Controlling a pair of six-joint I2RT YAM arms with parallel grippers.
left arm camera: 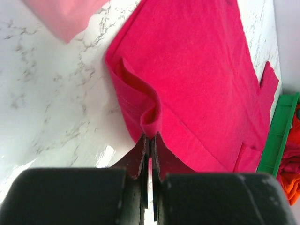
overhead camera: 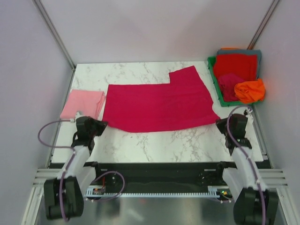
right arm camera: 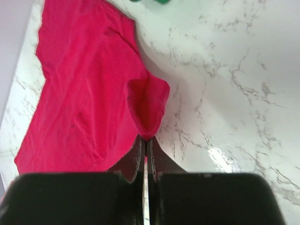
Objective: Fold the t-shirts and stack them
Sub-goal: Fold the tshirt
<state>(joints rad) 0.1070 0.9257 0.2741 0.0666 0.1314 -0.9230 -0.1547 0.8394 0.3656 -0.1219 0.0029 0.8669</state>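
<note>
Left fingers (left arm camera: 137, 163), right fingers (right arm camera: 133, 162) pinching crimson t-shirt (overhead camera: 159, 105) corners

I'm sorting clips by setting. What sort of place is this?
Probably a robot test booth, not a home: plain walls box in a marble-look table, and a left arm and right arm are bolted at its near edge.

Overhead camera looked down from 6 o'clock across the table (overhead camera: 154, 140); both wrist cameras sat close, sharing the crimson shirt (overhead camera: 159, 105).
</note>
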